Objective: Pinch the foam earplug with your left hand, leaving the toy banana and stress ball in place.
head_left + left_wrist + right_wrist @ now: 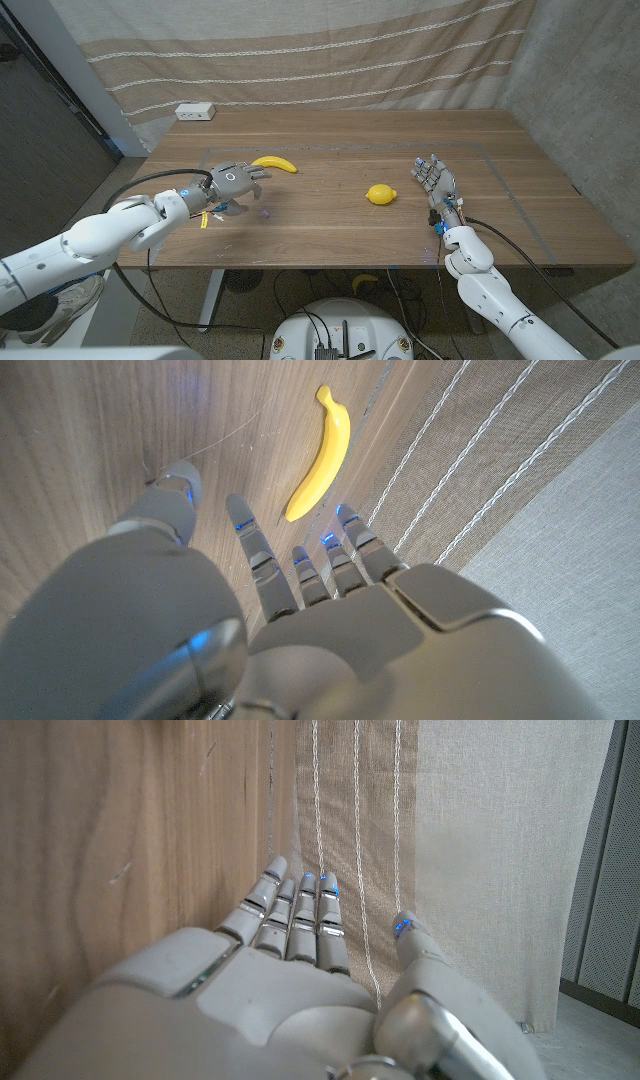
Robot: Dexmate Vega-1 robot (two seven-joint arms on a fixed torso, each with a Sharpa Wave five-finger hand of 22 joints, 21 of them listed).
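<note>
The foam earplug [264,212] is a tiny purple speck on the wooden table [330,240], just right of and nearer than my left hand [234,184]. That hand hovers with its fingers spread toward the toy banana [274,163] and holds nothing. In the left wrist view the fingers [300,575] reach toward the yellow banana [322,455], with the thumb [170,500] apart from them. The yellow lemon-shaped stress ball [380,194] lies mid-table. My right hand [434,182] stands right of the ball with fingers extended and empty; its fingers [295,915] point at the curtain.
A white power strip [195,112] lies at the table's far left corner. A striped curtain [300,50] hangs behind the table. A grey wall [590,90] stands on the right. Bare wood stretches between the ball and the banana.
</note>
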